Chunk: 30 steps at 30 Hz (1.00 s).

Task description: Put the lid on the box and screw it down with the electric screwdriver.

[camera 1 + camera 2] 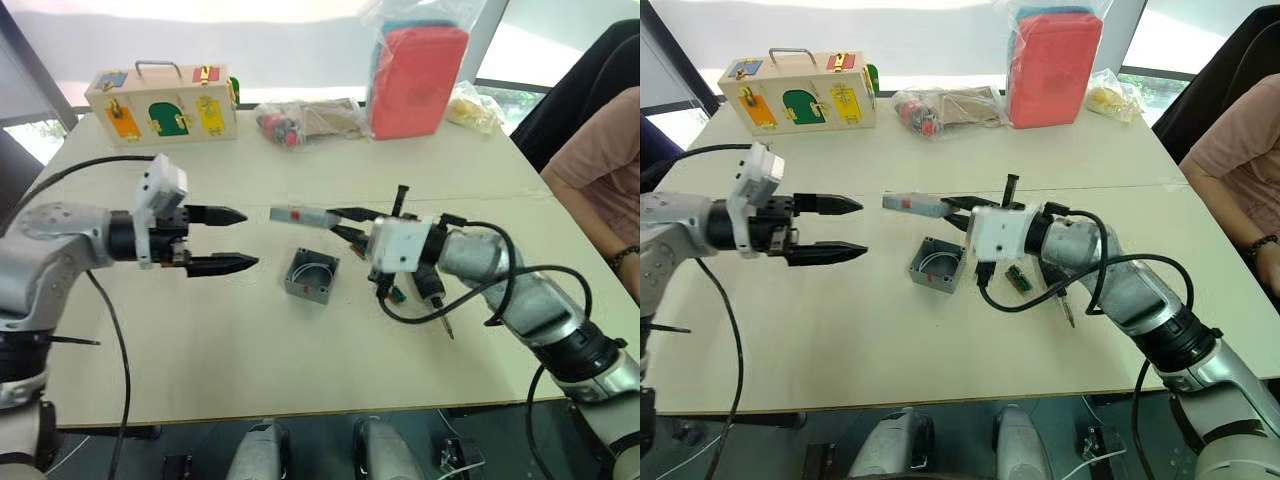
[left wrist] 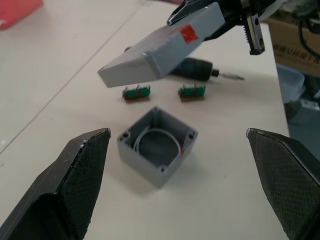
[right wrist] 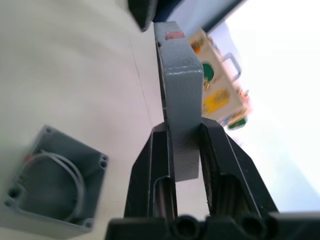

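The right gripper (image 1: 345, 222) holds the lid (image 1: 303, 216) above the desk (image 1: 200, 330). Its jaws are closed on one edge of the lid; in the right wrist view the two black fingers (image 3: 157, 150) press against both faces of the lid (image 3: 181, 95), which projects out past the fingertips. The lid carries a small red mark near its free end and hangs clear of the desk, tilted, just above and behind the box (image 1: 311, 275).

The box stands on the desk with its open side up, between the two grippers. A loop of white wire lies inside it (image 2: 159, 145). The lid does not touch the box.

The left gripper (image 1: 232, 240) hovers beside the box on the robot's left, jaws spread wide and holding nothing. In the left wrist view the box sits between the two fingertips (image 2: 82, 165), apart from both.

The electric screwdriver (image 1: 432, 290) lies on the desk under the right forearm, bit pointing toward the robot. Two small green parts (image 2: 136, 93) lie on the desk between the box and the screwdriver.
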Each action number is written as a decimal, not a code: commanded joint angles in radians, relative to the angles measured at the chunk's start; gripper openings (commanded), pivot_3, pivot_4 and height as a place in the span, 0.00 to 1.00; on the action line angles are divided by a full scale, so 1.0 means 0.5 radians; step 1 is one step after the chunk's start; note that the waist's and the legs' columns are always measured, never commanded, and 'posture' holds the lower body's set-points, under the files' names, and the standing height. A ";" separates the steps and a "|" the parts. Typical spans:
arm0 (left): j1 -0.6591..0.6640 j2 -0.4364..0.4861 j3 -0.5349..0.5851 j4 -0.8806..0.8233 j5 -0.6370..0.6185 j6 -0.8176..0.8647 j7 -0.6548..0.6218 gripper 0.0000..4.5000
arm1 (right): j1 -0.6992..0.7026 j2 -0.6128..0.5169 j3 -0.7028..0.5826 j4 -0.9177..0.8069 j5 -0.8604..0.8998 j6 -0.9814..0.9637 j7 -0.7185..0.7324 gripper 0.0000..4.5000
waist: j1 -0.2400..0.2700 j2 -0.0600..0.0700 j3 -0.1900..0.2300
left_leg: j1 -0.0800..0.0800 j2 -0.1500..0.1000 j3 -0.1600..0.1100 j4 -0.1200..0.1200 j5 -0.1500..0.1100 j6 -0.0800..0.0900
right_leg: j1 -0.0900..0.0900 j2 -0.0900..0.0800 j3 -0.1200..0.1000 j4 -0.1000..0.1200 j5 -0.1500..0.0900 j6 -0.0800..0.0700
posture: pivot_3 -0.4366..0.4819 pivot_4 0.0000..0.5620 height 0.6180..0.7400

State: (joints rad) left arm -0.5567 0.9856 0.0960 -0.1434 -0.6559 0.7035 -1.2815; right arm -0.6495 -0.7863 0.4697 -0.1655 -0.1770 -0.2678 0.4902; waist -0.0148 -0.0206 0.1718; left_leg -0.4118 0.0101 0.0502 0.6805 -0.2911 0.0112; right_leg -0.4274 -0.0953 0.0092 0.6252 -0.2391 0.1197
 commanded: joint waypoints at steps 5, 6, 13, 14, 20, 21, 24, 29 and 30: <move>-0.175 0.046 -0.108 0.262 0.158 -0.236 -0.262 1.00 | -0.017 0.122 0.030 0.417 -0.980 -0.729 -0.616 0.03 | -0.003 0.000 0.002 | 0.000 -0.001 0.003 0.000 0.003 -0.006 | 0.000 0.000 0.001 0.002 -0.003 -0.005 | 0.48 0.27 0.92; -0.185 0.045 -0.119 0.283 0.172 -0.253 -0.283 1.00 | 0.000 0.142 0.025 0.455 -1.054 -0.748 -0.685 0.03 | -0.004 -0.001 0.002 | 0.000 -0.001 0.003 0.000 0.004 -0.007 | 0.000 0.000 0.001 0.002 -0.003 -0.005 | 0.48 0.27 0.92; -0.211 0.040 -0.158 0.407 0.268 -0.372 -0.360 1.00 | 0.072 0.217 0.009 0.573 -1.288 -0.796 -0.863 0.03 | -0.005 -0.001 0.002 | 0.000 0.000 0.002 0.000 0.005 -0.008 | -0.001 0.000 0.001 0.004 -0.001 -0.001 | 0.48 0.27 0.92; -0.214 0.038 -0.159 0.415 0.274 -0.378 -0.366 1.00 | 0.078 0.224 0.009 0.582 -1.293 -0.806 -0.868 0.03 | -0.005 -0.001 0.002 | 0.000 0.000 0.002 0.000 0.005 -0.008 | -0.001 0.000 0.001 0.005 -0.001 -0.001 | 0.48 0.27 0.92; -0.227 0.023 -0.164 0.446 0.321 -0.422 -0.395 1.00 | 0.091 0.255 0.016 0.676 -1.328 -0.843 -0.890 0.03 | -0.004 -0.001 0.002 | 0.000 0.000 0.002 0.001 0.004 -0.006 | -0.001 0.000 0.001 0.006 0.000 0.000 | 0.48 0.27 0.92; -0.228 0.021 -0.163 0.450 0.326 -0.426 -0.397 1.00 | 0.092 0.260 0.017 0.691 -1.320 -0.850 -0.884 0.03 | -0.004 -0.001 0.002 | 0.000 0.000 0.002 0.001 0.004 -0.006 | -0.001 0.000 0.001 0.006 0.000 0.000 | 0.48 0.27 0.92; -0.229 0.013 -0.161 0.458 0.338 -0.437 -0.400 1.00 | 0.091 0.261 0.009 0.733 -1.333 -0.869 -0.899 0.03 | -0.005 -0.001 0.002 | 0.000 0.000 0.002 0.001 0.003 -0.006 | -0.001 0.000 0.001 0.006 0.000 0.000 | 0.48 0.27 0.92; -0.218 0.002 -0.157 0.450 0.350 -0.447 -0.397 1.00 | 0.086 0.251 -0.008 0.769 -1.338 -0.899 -0.924 0.03 | -0.005 -0.001 0.002 | 0.000 0.000 0.001 0.001 0.003 -0.006 | -0.001 0.000 0.001 0.006 0.000 0.000 | 0.48 0.27 0.92; -0.213 0.001 -0.155 0.446 0.351 -0.447 -0.395 1.00 | 0.086 0.249 -0.009 0.773 -1.342 -0.905 -0.929 0.03 | -0.005 -0.001 0.002 | 0.000 0.000 0.001 0.001 0.003 -0.006 | -0.001 0.000 0.001 0.007 0.000 0.000 | 0.48 0.27 0.92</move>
State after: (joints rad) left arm -0.6444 0.9805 0.0053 0.0965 -0.4809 0.4923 -1.4764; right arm -0.5986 -0.6564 0.4992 0.2280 -0.8511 -0.7069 0.0459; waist -0.0174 -0.0209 0.1730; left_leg -0.4118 0.0102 0.0510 0.6811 -0.2894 0.0082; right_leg -0.4280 -0.0951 0.0095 0.6285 -0.2392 0.1197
